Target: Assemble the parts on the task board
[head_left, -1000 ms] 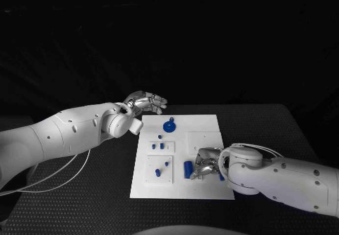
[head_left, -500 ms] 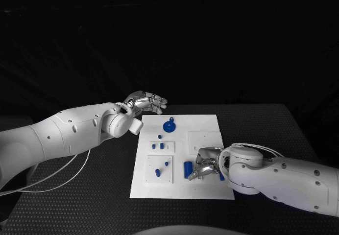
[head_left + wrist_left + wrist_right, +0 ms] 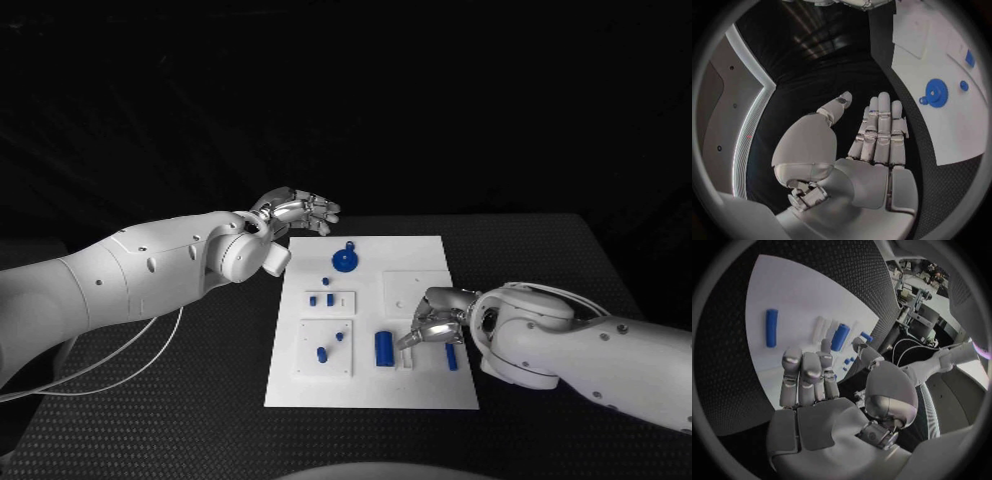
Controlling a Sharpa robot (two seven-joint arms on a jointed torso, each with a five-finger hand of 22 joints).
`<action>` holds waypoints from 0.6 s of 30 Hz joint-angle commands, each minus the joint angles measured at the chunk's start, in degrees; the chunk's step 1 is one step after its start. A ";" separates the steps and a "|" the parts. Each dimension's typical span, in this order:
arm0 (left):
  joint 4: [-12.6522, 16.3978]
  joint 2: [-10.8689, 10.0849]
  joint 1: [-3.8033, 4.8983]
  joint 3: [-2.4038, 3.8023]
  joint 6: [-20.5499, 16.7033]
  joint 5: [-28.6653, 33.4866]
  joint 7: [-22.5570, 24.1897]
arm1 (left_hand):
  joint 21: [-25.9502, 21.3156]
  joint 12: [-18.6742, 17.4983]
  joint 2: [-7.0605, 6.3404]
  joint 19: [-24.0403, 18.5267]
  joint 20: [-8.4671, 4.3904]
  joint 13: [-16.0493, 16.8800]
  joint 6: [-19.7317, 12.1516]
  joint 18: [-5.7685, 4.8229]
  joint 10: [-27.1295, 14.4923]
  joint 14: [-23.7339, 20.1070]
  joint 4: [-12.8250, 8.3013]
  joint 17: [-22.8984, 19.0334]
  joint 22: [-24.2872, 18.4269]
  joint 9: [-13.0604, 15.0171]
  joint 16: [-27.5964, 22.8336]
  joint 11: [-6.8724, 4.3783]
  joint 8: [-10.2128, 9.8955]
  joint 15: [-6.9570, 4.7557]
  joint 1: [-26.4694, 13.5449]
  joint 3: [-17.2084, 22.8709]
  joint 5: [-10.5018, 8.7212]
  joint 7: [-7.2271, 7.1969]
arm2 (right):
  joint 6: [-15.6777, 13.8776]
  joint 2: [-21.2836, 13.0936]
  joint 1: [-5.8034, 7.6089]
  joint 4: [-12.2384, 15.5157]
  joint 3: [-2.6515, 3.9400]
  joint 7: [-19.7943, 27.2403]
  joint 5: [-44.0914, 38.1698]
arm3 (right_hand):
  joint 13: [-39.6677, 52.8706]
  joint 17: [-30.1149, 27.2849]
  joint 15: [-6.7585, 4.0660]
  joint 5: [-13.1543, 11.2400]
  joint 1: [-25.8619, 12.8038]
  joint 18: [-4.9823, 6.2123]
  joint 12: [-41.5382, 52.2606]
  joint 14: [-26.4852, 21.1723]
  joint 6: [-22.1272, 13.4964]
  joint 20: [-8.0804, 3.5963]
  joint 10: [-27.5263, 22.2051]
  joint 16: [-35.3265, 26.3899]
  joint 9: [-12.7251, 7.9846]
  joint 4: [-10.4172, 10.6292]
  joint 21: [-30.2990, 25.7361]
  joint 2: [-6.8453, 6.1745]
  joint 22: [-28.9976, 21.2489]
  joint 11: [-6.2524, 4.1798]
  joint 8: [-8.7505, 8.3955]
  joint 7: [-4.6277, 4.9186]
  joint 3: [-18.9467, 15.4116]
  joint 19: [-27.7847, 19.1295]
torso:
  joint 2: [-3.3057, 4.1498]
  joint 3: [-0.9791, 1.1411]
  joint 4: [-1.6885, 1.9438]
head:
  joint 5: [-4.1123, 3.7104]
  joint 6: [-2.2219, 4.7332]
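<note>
The white task board (image 3: 415, 250) lies mid-table. On it sit a blue gear (image 3: 346, 259) at the far end, small blue pegs (image 3: 322, 298) on the left side, and a thick blue cylinder (image 3: 384, 348) lying near the front. A thin blue rod (image 3: 451, 357) lies to the cylinder's right. My right hand (image 3: 437, 322) hovers over the board just right of the cylinder, fingers partly curled and holding nothing; the right wrist view shows the cylinder (image 3: 839, 337) and rod (image 3: 771, 327) beyond the fingertips. My left hand (image 3: 296, 210) floats off the board's far left corner, holding nothing, with the gear (image 3: 936, 92) beside it.
Two more small pegs (image 3: 332, 344) stand in a raised white block at the board's front left. A white cable (image 3: 123, 360) loops on the black table under my left arm. Bare tabletop surrounds the board (image 3: 798, 300).
My right hand has drawn back to the right, away from the blue cylinder, which now lies uncovered on the board. The left arm has stayed put.
</note>
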 commanded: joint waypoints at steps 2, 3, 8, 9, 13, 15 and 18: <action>0.01 -0.02 0.04 0.03 0.60 -0.05 0.48 | -0.23 0.06 0.00 0.01 0.39 -0.09 -0.42 0.07 -0.48 0.06 0.23 0.10 1.19 -0.03 -0.23 0.03 -0.01 0.46 -0.45 -0.03 -0.23 -0.12 | -2.29 -2.03 1.50 0.24 0.48 2.38 6.50 | 0.10 -0.31 0.10 -0.02 0.33 2.00 -0.24 -0.27 -0.66 0.03 -0.21 -0.49 0.50 0.60 -0.48 0.08 -0.17 0.44 0.21 0.10 0.08 -0.21 | 0.00 0.05 -0.10 | -0.29 0.36; 0.05 -0.02 0.04 0.03 0.55 -0.05 0.52 | -0.23 0.06 0.00 0.01 0.39 -0.09 -0.42 0.07 -0.47 0.06 0.23 0.11 1.19 -0.03 -0.23 0.03 -0.01 0.46 -0.46 -0.03 -0.23 -0.12 | -2.03 -2.43 1.77 0.12 0.52 2.34 6.65 | 0.13 -0.42 0.13 -0.03 0.45 2.00 -0.26 -0.26 -0.84 0.06 -0.24 -0.59 0.79 0.68 -0.53 0.23 -0.21 0.47 0.33 0.13 0.02 -0.28 | 0.00 0.05 -0.11 | -0.34 0.42; 0.12 0.01 0.04 0.03 0.41 -0.05 0.74 | -0.23 0.07 -0.01 0.02 0.39 -0.08 -0.41 0.07 -0.46 0.08 0.25 0.13 1.20 -0.03 -0.23 0.03 0.00 0.46 -0.47 -0.04 -0.24 -0.13 | 1.97 -4.67 2.53 -1.83 0.76 -0.19 6.57 | 0.33 -0.70 0.11 -0.02 1.97 2.00 -0.07 -0.14 -1.31 0.10 0.00 -0.72 2.39 0.09 -0.54 1.97 -0.27 0.44 1.16 0.08 -0.25 -0.37 | 0.04 0.08 -0.02 | -0.99 0.83; 0.12 0.01 0.04 0.03 0.41 -0.05 0.74 | -0.23 0.08 -0.01 0.02 0.39 -0.08 -0.41 0.07 -0.46 0.08 0.25 0.13 1.20 -0.03 -0.23 0.02 0.01 0.46 -0.47 -0.04 -0.24 -0.13 | 3.17 -4.84 2.55 -2.04 0.76 -0.82 6.03 | 0.39 -0.74 0.11 0.00 2.63 2.00 -0.01 -0.12 -1.35 0.10 0.06 -0.71 2.81 -0.42 -0.50 2.76 -0.26 0.41 1.39 0.05 -0.30 -0.39 | 0.04 0.10 -0.03 | -1.03 0.84; 0.27 -0.10 0.04 0.02 0.43 -0.05 0.69 | -0.23 0.09 -0.02 0.02 0.39 -0.07 -0.40 0.07 -0.44 0.09 0.26 0.15 1.20 -0.02 -0.23 0.02 0.02 0.46 -0.46 -0.05 -0.24 -0.13 | 6.91 -6.16 2.54 -2.10 0.69 -2.82 2.88 | 0.42 -1.02 -0.01 -0.09 4.01 2.00 -0.29 -0.26 -1.36 0.28 -0.21 -0.95 5.05 -0.94 -0.76 3.90 -0.43 0.22 2.67 -0.18 1.00 -0.71 | 0.05 0.07 0.07 | -1.63 1.07; 0.24 -0.15 0.04 0.02 0.40 -0.05 0.67 | -0.23 0.10 -0.03 0.03 0.38 -0.07 -0.39 0.07 -0.43 0.10 0.26 0.16 1.20 -0.02 -0.24 0.01 0.02 0.46 -0.46 -0.05 -0.24 -0.13 | 8.05 -6.80 2.53 -1.75 0.31 -3.57 2.84 | 0.44 -1.13 0.03 -0.10 4.17 2.00 -0.38 -0.24 -1.74 0.44 -0.21 -0.96 6.33 -1.04 -0.76 3.90 -0.46 0.18 3.19 -0.23 1.30 -0.78 | 0.06 0.09 0.00 | -1.85 1.08; 0.24 -0.18 0.04 0.02 0.43 -0.05 0.64 | -0.23 0.10 -0.04 0.03 0.38 -0.07 -0.39 0.08 -0.42 0.11 0.26 0.17 1.21 -0.02 -0.24 0.01 0.03 0.45 -0.45 -0.05 -0.24 -0.14 | 8.57 -7.62 2.37 -1.08 -0.30 -4.27 2.30 | 0.42 -1.19 0.06 -0.10 4.28 2.00 -0.48 -0.24 -2.27 0.52 -0.22 -0.96 7.00 -1.06 -0.74 4.28 -0.46 0.21 3.24 -0.18 1.63 -0.84 | 0.04 0.10 -0.14 | -2.01 1.08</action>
